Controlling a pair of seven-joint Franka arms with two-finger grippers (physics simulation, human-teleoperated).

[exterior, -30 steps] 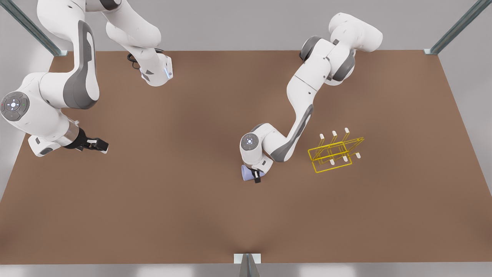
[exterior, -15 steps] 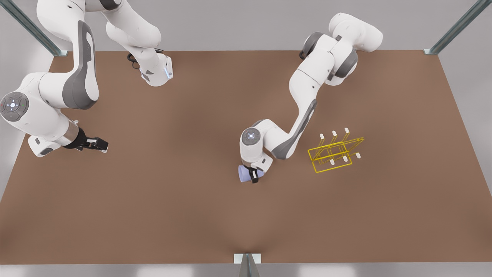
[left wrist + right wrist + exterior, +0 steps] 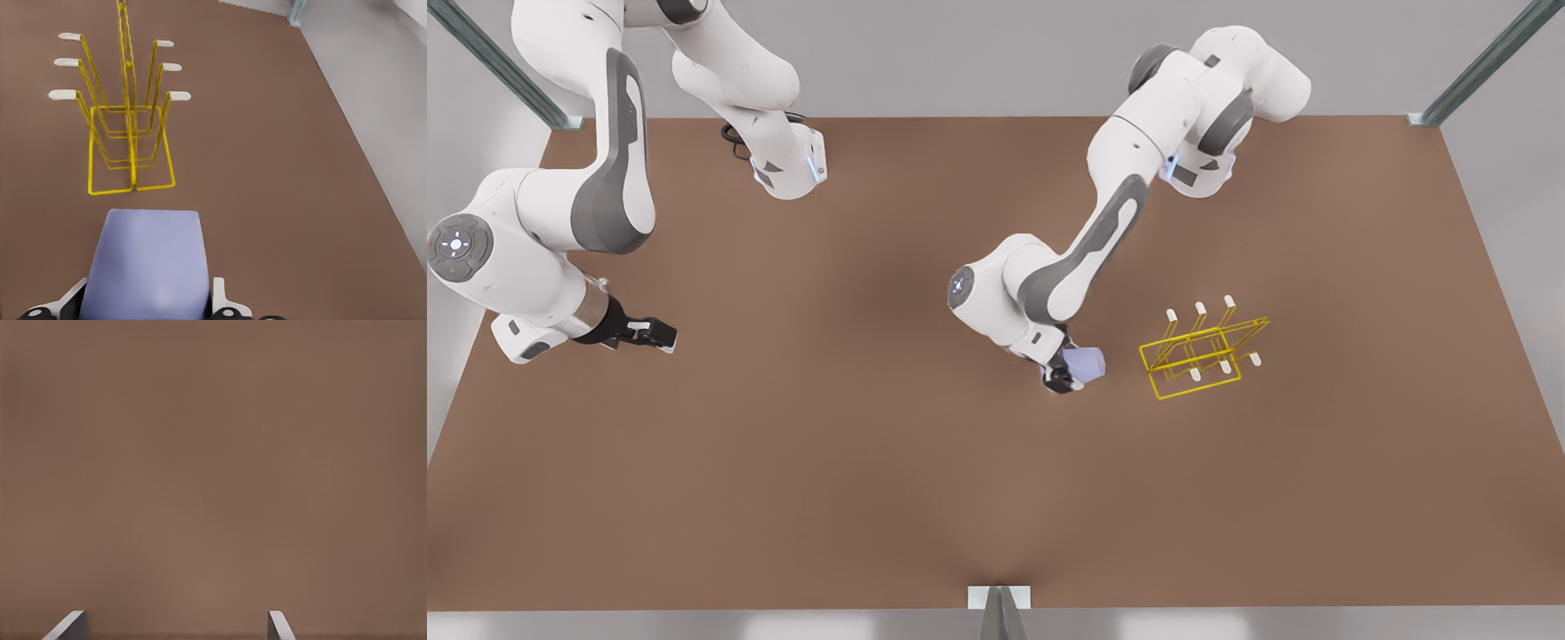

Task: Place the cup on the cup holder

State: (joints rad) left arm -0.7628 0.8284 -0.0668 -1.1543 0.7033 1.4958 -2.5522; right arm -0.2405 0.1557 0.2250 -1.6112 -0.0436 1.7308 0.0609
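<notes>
Now the brown table [image 3: 871, 498] carries the yellow wire cup holder [image 3: 1199, 356], just ahead of the left gripper [image 3: 1069, 372], whose jaws clamp the lavender cup [image 3: 1086, 363] by its smooth, probably light and slippery sides. Well apart, the right gripper [image 3: 660, 335] waits, jaws wide.

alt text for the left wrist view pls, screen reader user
The left claw holds the lavender cup, aimed at the yellow wire cup holder standing apart ahead on the brown table. Its white-tipped pegs are bare.
</notes>
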